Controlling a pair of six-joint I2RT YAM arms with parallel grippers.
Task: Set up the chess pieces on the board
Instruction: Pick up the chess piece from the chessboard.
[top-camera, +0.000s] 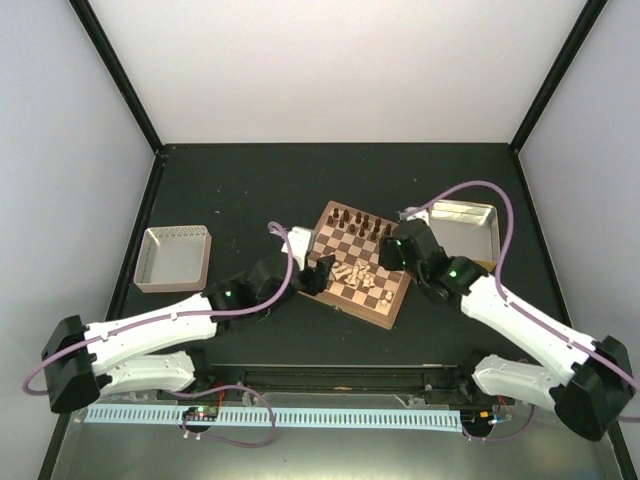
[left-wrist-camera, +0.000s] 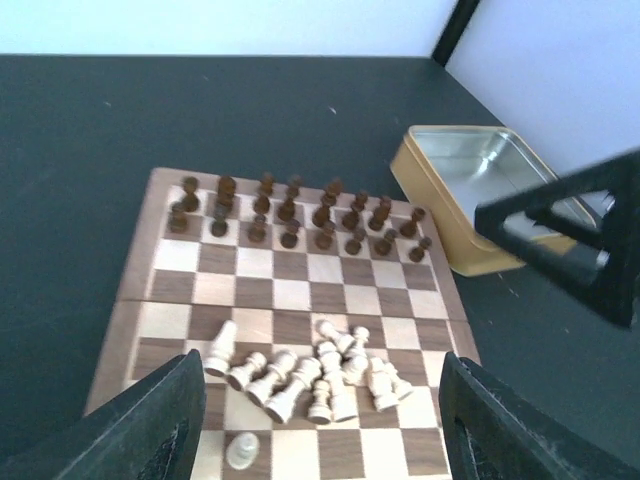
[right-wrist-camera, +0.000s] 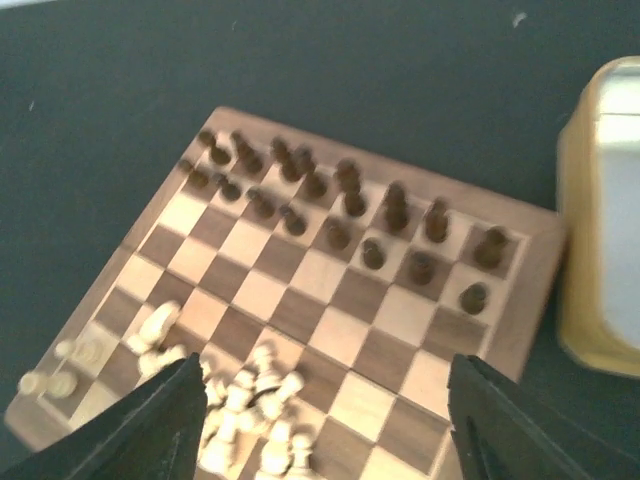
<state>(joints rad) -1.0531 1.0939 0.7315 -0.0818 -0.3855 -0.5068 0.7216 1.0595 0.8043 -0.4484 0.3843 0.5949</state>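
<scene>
Chess pieces (left-wrist-camera: 283, 398), pale heap sharp only from wrists; left claw (left-wrist-camera: 320, 368), right claw (right-wrist-camera: 325, 368) released.

We see a robotics lab test cell rather than a home. Beyond the board (top-camera: 360, 265), plain white panels (top-camera: 340, 60) in black frame posts (top-camera: 120, 70) close off the black desk (top-camera: 250, 190). Nearer than the board, the left arm (top-camera: 150, 335) and the right arm (top-camera: 520, 320) are bolted down beside a slotted cable duct (top-camera: 300, 416), and a purple cable (top-camera: 478, 183) loops overhead. On either side of the board lie a grey tray (top-camera: 172, 280) and a gold tray (top-camera: 465, 225).
</scene>
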